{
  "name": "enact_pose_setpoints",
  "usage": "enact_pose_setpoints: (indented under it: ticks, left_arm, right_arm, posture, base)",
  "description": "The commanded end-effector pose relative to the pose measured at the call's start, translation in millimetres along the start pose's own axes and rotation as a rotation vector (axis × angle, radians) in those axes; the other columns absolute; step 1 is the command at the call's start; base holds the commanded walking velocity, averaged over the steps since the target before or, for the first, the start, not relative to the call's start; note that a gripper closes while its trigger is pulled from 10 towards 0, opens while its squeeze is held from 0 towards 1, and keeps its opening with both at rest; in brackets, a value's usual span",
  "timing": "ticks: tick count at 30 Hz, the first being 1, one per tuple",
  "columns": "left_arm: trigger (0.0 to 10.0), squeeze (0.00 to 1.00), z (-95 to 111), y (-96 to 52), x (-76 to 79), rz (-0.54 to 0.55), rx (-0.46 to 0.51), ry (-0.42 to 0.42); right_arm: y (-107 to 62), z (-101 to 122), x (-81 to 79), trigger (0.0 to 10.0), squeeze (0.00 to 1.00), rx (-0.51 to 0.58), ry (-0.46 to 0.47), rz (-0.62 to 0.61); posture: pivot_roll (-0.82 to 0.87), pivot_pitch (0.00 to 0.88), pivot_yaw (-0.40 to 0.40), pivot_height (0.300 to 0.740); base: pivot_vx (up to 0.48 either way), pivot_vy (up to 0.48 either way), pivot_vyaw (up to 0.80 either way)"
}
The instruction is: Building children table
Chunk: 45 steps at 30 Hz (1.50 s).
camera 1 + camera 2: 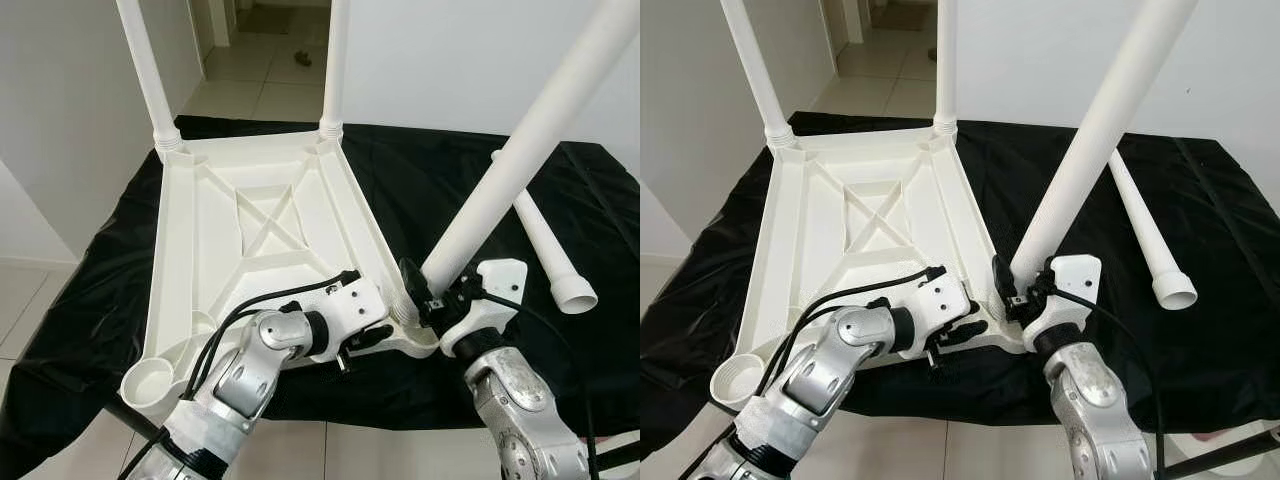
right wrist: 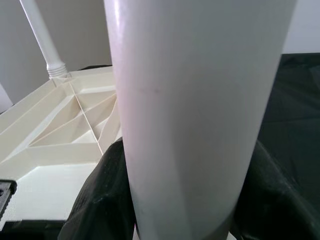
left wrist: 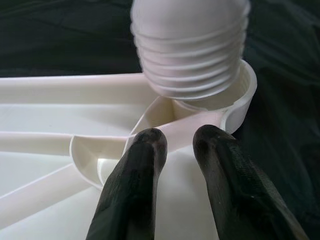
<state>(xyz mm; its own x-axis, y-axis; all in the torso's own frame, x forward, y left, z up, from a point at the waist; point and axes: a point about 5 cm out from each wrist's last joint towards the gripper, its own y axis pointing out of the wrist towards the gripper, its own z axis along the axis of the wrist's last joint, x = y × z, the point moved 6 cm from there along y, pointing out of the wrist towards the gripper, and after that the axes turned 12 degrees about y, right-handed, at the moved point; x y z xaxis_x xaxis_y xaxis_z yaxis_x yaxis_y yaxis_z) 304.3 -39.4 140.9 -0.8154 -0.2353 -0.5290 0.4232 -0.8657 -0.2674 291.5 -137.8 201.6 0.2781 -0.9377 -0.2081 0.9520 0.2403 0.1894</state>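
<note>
White plastic children's tabletop (image 1: 250, 240) lies upside down on black cloth (image 1: 440, 190) over pale floor tiles (image 1: 260, 70); my right gripper (image 1: 432, 300) pinches a tilted white leg (image 1: 520, 150), its threaded end just above the corner socket; my left gripper (image 3: 175, 150), fingers slightly apart, touches the tabletop.

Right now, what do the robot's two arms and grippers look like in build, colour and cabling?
Both arms are silver metal with rounded joint housings. Each ends in a white plastic wrist block carrying two long black fingers, left gripper and right gripper. The fingers are matte and round-tipped. Black cables loop along each forearm to the wrist block. No markings are legible.
</note>
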Motion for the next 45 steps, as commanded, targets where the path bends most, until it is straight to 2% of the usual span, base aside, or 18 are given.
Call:
enact_pose_setpoints:
  ticks: [1,8,10,11,13,26,27,34,41,42,45]
  left_arm:
    - [10.0,0.0,-3,0.6,-17.8,0.154,-0.034,0.007]
    - [10.0,0.0,-2,1.9,-18.1,0.153,-0.031,0.01]
    - [10.0,0.0,0,2.7,-20.6,0.16,-0.026,0.014]
    - [10.0,0.0,0,2.7,-20.6,0.16,-0.026,0.014]
    - [10.0,0.0,0,3.3,-21.8,0.164,-0.025,0.013]
    - [10.0,0.0,-1,-0.4,-25.9,0.171,-0.03,0.023]
    - [10.0,0.0,2,-4.1,-22.6,0.151,-0.009,0.025]
    - [10.0,0.0,5,-14.2,-9.0,0.113,0.023,-0.025]
    - [10.0,0.0,3,-25.3,-6.0,0.12,0.023,-0.057]
    - [10.0,0.0,4,-32.3,-5.2,0.122,0.031,-0.069]
    - [10.0,0.0,8,-37.4,-5.6,0.125,0.041,-0.078]
  right_arm:
    - [-3.6,9,-2.1,10.0,0.0,0.038,-0.023,0.0]
    - [-8.8,5,1.4,10.0,0.0,0.013,-0.023,-0.023]
    - [-20.4,-21,14.7,10.0,0.0,-0.072,-0.04,-0.068]
    - [-20.4,-21,14.7,10.0,0.0,-0.072,-0.04,-0.068]
    - [-25.7,-37,21.3,10.0,0.0,-0.118,-0.057,-0.086]
    - [-16.4,-36,20.4,10.0,0.0,-0.103,-0.051,-0.088]
    - [-10.2,-33,20.4,10.0,0.0,-0.083,-0.051,-0.086]
    - [-1.7,-34,17.6,10.0,0.0,-0.071,-0.065,-0.069]
    - [-3.2,-37,17.4,10.0,0.0,-0.093,-0.077,-0.05]
    - [-4.8,-40,19.0,10.0,0.0,-0.107,-0.092,-0.04]
    - [-5.8,-40,20.4,10.0,0.0,-0.112,-0.122,-0.024]
  posture:
    - [-0.05,0.074,-0.013,0.74]
    - [-0.05,0.072,-0.015,0.74]
    - [-0.06,0.073,-0.016,0.74]
    - [-0.06,0.073,-0.016,0.74]
    - [-0.06,0.075,-0.014,0.74]
    - [-0.05,0.081,-0.014,0.74]
    - [-0.05,0.084,-0.012,0.74]
    - [-0.04,0.09,-0.004,0.74]
    - [-0.04,0.095,-0.011,0.74]
    - [-0.03,0.097,-0.014,0.74]
    - [-0.03,0.098,-0.017,0.74]
  base:
    - [0.0,0.0,0.0]
    - [0.0,0.0,0.0]
    - [0.0,0.0,0.0]
    - [0.0,0.0,0.0]
    - [0.0,0.0,0.0]
    - [0.0,0.0,0.0]
    - [0.0,0.0,0.0]
    - [0.0,0.0,0.0]
    - [0.0,0.0,0.0]
    - [0.0,0.0,0.0]
    - [0.0,0.0,0.0]
